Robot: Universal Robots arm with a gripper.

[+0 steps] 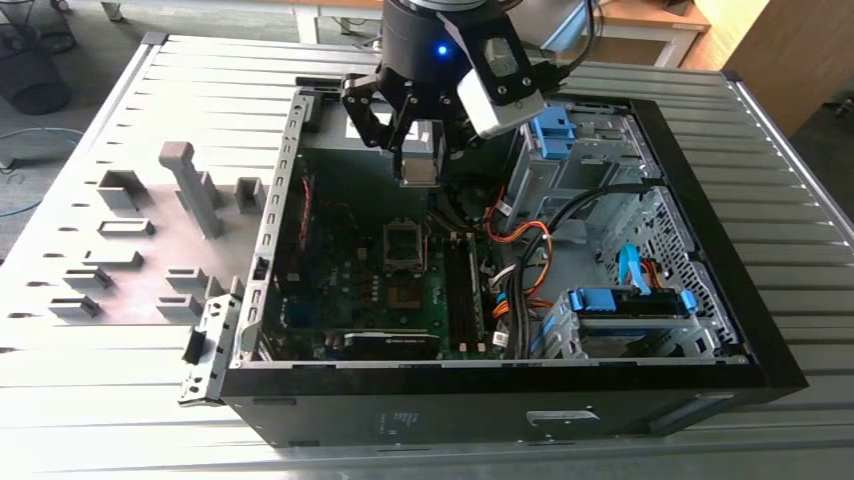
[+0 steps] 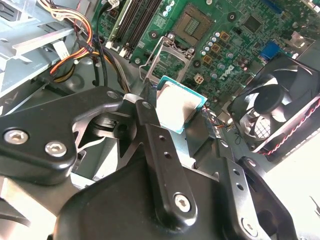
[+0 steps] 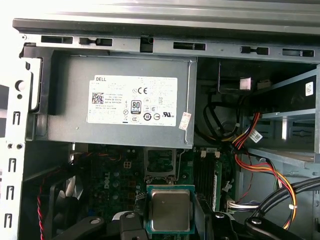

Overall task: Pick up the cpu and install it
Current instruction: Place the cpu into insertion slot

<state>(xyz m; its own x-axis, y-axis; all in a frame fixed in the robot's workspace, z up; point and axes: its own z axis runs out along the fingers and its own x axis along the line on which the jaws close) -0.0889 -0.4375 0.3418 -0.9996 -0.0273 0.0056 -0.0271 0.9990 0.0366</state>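
The gripper (image 1: 418, 168) is clamped on the cpu (image 1: 418, 176), which hangs in the air over the open computer case (image 1: 747, 300), apart from the motherboard (image 1: 350, 270) below it. In the first wrist view the black fingers (image 3: 131, 222) press against two opposite edges of the chip (image 3: 171, 209).

The cpu is a thin, flat square. Its top is a silvery-grey metal lid with rounded corners, and a narrow green border of board runs round it. In the first wrist view the lid looks dull and even. In the second wrist view it (image 2: 179, 107) catches the light and appears almost white, with the teal edge showing along two sides, and it sits tilted against the picture.

Past the chip in the second wrist view stands the dark socket frame (image 2: 167, 62), swung up, with the bare socket (image 2: 192, 24) beyond it. The case fan (image 2: 277, 107) lies off to one side. In the first wrist view the grey power supply (image 3: 117, 102) fills the far wall of the case.

On the exterior view's left, grey holder blocks (image 1: 134, 230) stand on the table (image 1: 80, 400), outside the case
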